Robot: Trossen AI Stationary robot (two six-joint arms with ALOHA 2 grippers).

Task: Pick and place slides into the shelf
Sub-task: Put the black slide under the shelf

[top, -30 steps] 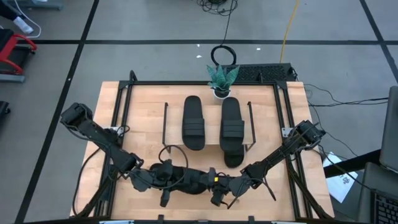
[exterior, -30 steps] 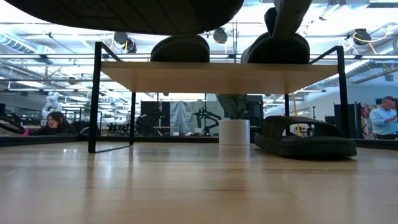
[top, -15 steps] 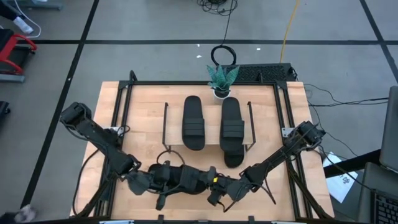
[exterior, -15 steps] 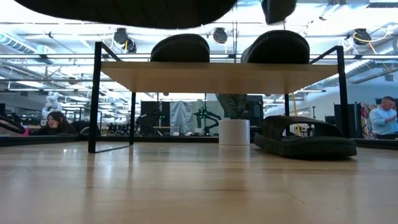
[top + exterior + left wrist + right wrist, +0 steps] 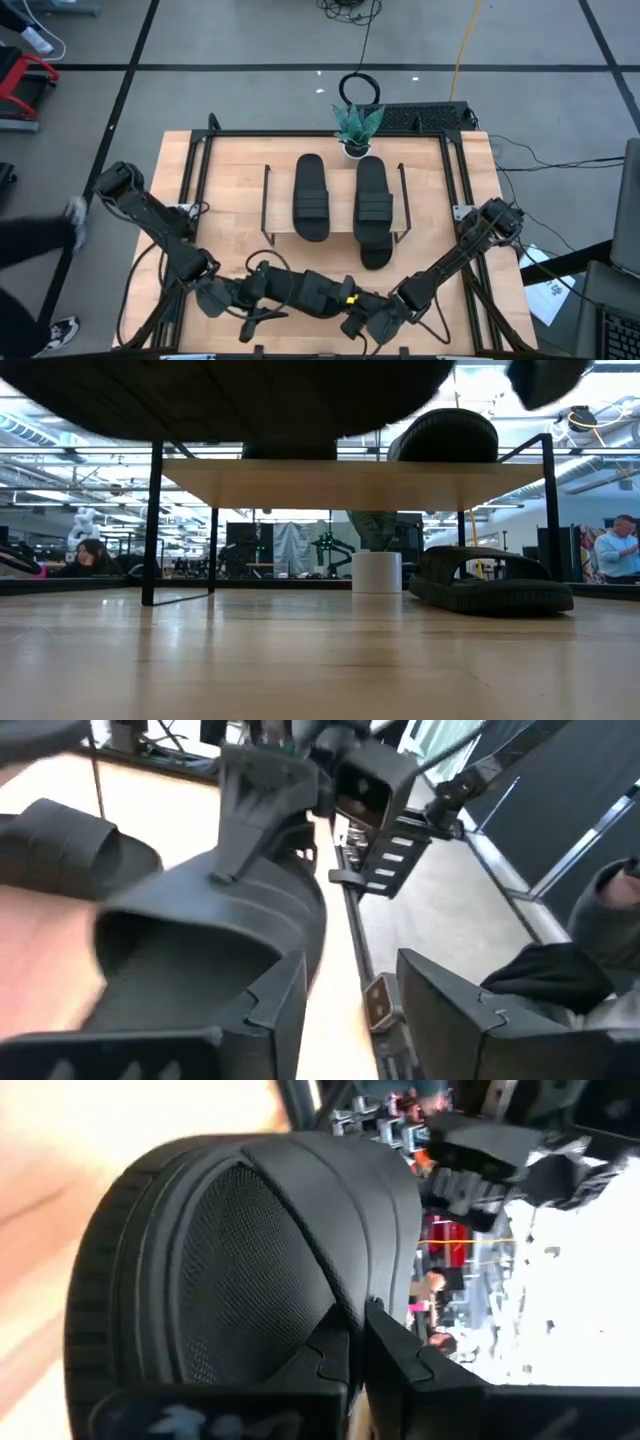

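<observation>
Two black slides (image 5: 312, 197) (image 5: 373, 195) lie on the light wood shelf board (image 5: 340, 205), also seen in the low view (image 5: 350, 482). A third slide (image 5: 490, 585) rests on its sole on the table under the shelf, its end sticking out toward the near edge (image 5: 375, 255). The fourth slide (image 5: 312, 290) hangs in the air near the table's near edge, between both arms. My right gripper (image 5: 365, 1350) is shut on one end of it. My left gripper (image 5: 360, 1010) is open beside its other end; the gap between the fingers holds none of the slide. My right gripper pinches the lifted slide between its two fingers at the rim of one end (image 5: 335, 1325). In the left wrist view it comes down onto that end (image 5: 240, 870) from above. The slide is clear of the table (image 5: 230, 395). My left gripper has one finger (image 5: 275, 1005) right beside the slide's side edge; whether it touches, I cannot tell.
A small potted plant (image 5: 355, 128) stands behind the shelf at the table's far edge. Black metal frames run along the table's sides (image 5: 190, 200). A person (image 5: 40, 250) moves past the table's left side. Bare tabletop lies left of the shelf (image 5: 225, 200).
Both grippers and the lifted slide between them have moved toward the table's near edge; in the low view the slide now fills far more of the picture's top. A person has come into view at the table's left.
</observation>
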